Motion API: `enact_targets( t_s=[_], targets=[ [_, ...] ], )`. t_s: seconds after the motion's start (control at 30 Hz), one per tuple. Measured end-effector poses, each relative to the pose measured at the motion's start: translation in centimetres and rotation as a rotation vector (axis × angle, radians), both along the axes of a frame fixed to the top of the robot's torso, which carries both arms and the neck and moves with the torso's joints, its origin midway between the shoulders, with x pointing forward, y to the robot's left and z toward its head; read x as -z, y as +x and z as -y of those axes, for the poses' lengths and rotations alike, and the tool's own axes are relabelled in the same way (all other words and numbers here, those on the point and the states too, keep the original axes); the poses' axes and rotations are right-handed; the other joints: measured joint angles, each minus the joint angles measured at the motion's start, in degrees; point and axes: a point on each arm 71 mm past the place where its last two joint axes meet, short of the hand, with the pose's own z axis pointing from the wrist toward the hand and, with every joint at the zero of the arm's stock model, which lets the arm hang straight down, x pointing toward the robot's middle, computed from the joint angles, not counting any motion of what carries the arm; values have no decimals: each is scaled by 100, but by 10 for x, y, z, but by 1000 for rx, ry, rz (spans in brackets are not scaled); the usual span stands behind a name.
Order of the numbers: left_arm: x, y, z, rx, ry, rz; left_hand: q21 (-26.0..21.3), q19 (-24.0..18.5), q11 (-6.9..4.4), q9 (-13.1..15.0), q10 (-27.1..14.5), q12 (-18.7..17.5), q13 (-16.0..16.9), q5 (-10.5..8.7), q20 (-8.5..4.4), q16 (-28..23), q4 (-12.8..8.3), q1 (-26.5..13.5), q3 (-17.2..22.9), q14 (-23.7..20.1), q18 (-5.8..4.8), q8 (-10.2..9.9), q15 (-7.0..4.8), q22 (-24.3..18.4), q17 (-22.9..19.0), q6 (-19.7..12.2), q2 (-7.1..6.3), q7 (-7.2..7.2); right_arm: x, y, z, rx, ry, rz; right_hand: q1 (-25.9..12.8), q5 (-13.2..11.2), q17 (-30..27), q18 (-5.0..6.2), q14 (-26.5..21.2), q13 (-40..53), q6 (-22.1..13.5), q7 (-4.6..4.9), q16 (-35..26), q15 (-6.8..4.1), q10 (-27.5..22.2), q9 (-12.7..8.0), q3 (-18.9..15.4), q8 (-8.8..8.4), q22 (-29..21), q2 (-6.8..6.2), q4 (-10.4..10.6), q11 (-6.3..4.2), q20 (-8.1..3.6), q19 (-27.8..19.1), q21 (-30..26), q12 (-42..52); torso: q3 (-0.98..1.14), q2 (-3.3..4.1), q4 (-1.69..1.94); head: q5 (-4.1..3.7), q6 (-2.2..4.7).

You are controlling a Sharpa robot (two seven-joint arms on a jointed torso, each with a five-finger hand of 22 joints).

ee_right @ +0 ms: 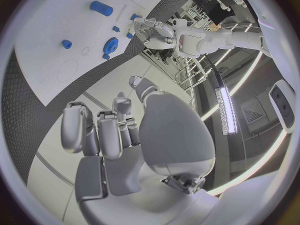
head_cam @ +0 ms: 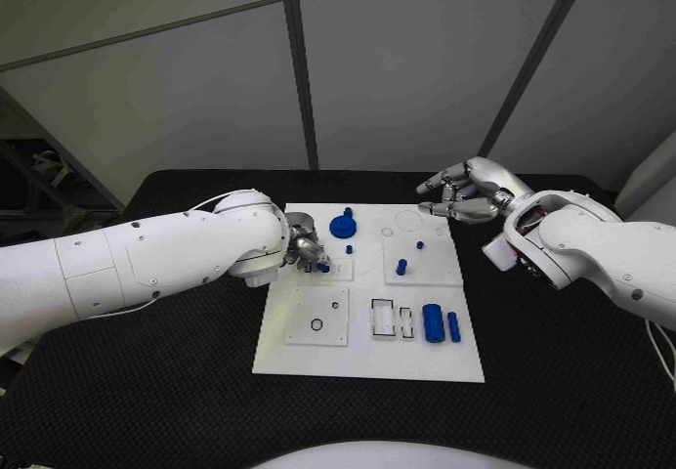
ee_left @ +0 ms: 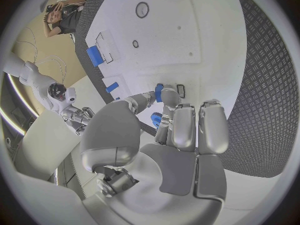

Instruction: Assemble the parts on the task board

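The white task board (head_cam: 303, 352) lies in the middle of the black table. My left hand (head_cam: 302, 250) is low over the board's left edge and pinches a small blue part (ee_left: 159, 92) between thumb and fingertip. My right hand (head_cam: 468, 191) hovers above the board's far right corner with its fingers loosely bent and apart, holding nothing (ee_right: 115, 135). On the board a blue gear-like part (head_cam: 343, 227) stands near the far edge, with a blue peg (head_cam: 401, 266) further in. Two blue cylinders (head_cam: 440, 323) lie side by side at the near right.
Raised white panels with cut-outs sit on the board; one has a round hole (head_cam: 318, 323) and another has rectangular slots (head_cam: 383, 319). Black table surface (head_cam: 155, 391) surrounds the board on all sides. Grey wall panels stand behind the table's far edge.
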Motion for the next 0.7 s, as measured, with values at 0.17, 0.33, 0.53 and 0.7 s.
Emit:
enact_targets(
  t_s=[0.17, 0.33, 0.53, 0.7],
  targets=[
    [0, 1, 1, 1, 2, 0, 23, 0, 48, -26, 49, 134, 92, 0, 0, 0, -25, -72, -25, 0, 0, 73, 0, 29, 0, 0, 72, 0, 0, 0, 0, -1, 0, 0, 0, 0, 0, 0, 0, 0, 0, 0, 0, 0, 0, 0, 0, 0, 0, 0, 0, 0, 0, 0, 0, 0, 2, 3, -2, -5, 3],
    [0, 2, 1, 2, 6, -3, 23, 17, -22, -162, 162, 247, 158, -215, -17, 0, -304, -307, 96, -1, -1, 135, -42, 71, 8, 76, 84, -73, 0, 0, 0, 0, -1, 0, 0, 0, 0, 1, 0, 0, 0, 0, 0, 0, 0, 0, 0, 0, 0, 0, 0, 0, 0, 0, 0, 0, 4, 8, -7, -7, -10],
    [0, 3, 1, 2, 10, -7, 45, 63, -93, -307, 236, 350, 229, -220, -21, 0, -539, -486, 220, -11, -3, 155, -52, 75, 14, 122, 41, -110, 0, 0, 1, 0, -1, -1, 0, 0, 0, 1, 0, 1, 0, 0, -24, 0, 0, 0, 0, 0, 0, 0, 0, 0, 0, 0, 0, 0, 5, 9, -8, -20, -20],
    [0, 4, 1, 1, 12, -10, 64, 63, -115, -424, 275, 401, 271, -222, -21, 0, -553, -585, 168, -12, -3, 157, -52, 75, 14, 177, 50, -115, 0, 0, 1, 1, -1, -1, 0, 0, 0, 1, 0, -6, 0, 0, -25, 0, 0, -3, 0, 0, 0, 0, 0, 0, 20, -20, -20, 0, 5, 8, -8, -33, -25]
  ],
)
